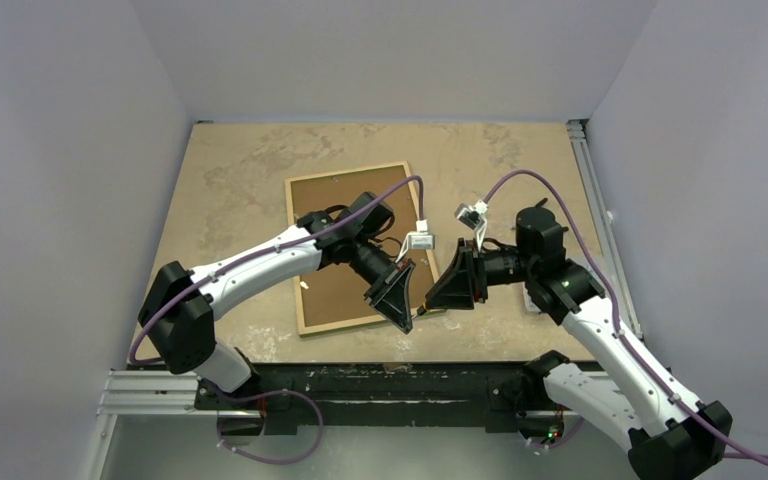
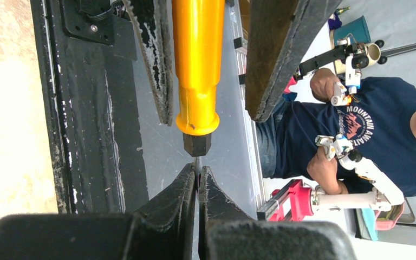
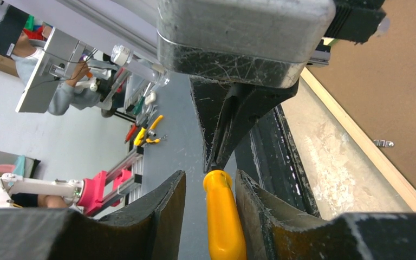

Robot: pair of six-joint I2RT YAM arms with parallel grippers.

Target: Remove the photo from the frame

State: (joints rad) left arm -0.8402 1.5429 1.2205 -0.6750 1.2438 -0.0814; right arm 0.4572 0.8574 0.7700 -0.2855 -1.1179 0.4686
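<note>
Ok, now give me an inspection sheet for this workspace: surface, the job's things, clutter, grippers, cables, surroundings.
surface: tan tabletop, worn and patchy.
job's things: frame lies face down, light wood edge up; photo sits in it, brown back showing.
clutter: yellow-handled screwdriver, held off the table between the grippers.
grippers: left gripper shut on the screwdriver's metal shaft; right gripper open around the handle, a gap showing on one side.
cables: purple cable along each arm, arching free at the wrists.
surroundings: grey walls on three sides; person in a navy T-shirt beyond the table's near edge.
</note>
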